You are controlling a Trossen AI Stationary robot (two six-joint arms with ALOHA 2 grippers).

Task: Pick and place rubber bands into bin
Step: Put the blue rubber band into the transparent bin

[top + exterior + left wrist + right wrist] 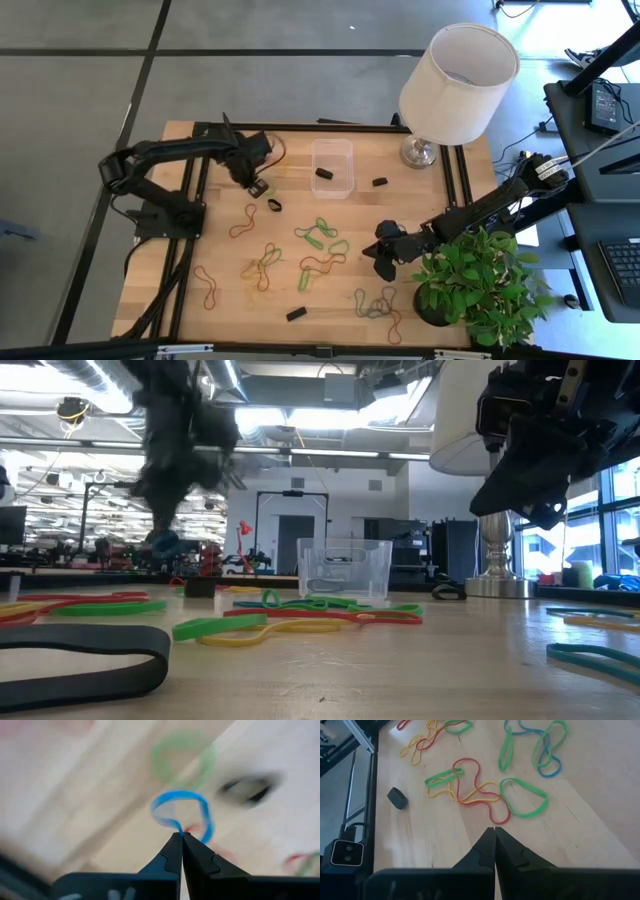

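Rubber bands in red, green, yellow, orange and blue-grey lie scattered flat on the wooden table (320, 235) (470, 795). The clear bin (332, 166) (345, 570) stands near the far edge with a black rubber band inside. My left gripper (257, 186) (181, 836) is left of the bin, above the table, shut on a blue rubber band (182, 812). My right gripper (385, 252) (495, 830) is shut and empty, hovering over the table just right of a tangle of red, yellow and green bands (485, 795). My left gripper pinches the blue rubber band between its two fingertips at one spot of the loop (178, 826). The rest of the loop stands out open beyond the fingertips, lifted clear of the table.
A white lampshade (458, 85) on a metal base stands at the far right corner. A potted plant (480, 290) fills the near right corner beside the right arm. Wide black rubber bands lie on the table.
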